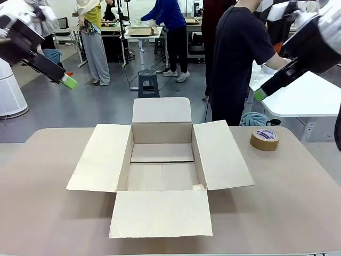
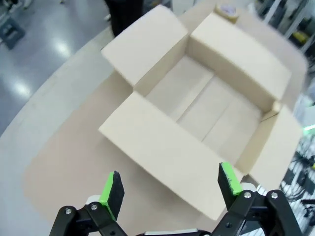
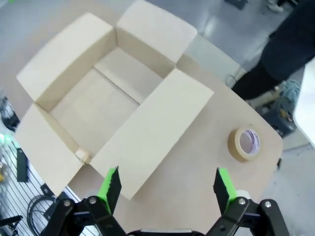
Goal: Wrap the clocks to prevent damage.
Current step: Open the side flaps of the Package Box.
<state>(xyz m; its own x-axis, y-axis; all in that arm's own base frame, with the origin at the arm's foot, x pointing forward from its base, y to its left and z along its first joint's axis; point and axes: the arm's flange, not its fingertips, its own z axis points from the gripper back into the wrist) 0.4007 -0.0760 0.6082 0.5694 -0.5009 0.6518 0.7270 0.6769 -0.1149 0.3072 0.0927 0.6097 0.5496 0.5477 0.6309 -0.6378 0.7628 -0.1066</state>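
Cardboard box [image 1: 101,157] sits in the middle of your table [image 1: 42,186], all four flaps folded out and its bare cardboard floor showing. Your left gripper [image 2: 170,179] hangs high over the table's left side, fingers spread wide with nothing between the green pads [image 2: 109,191], and it looks down on the box from that side. Your right gripper [image 3: 167,179] hangs high on the right, likewise wide apart and holding nothing, with the box's right flap below it. Roll of brown tape [image 1: 265,139] lies flat on the table to the right of the box, clear of the flap and near the far edge. Person in a dark top [image 1: 240,58] stands at the far side, just behind that corner.
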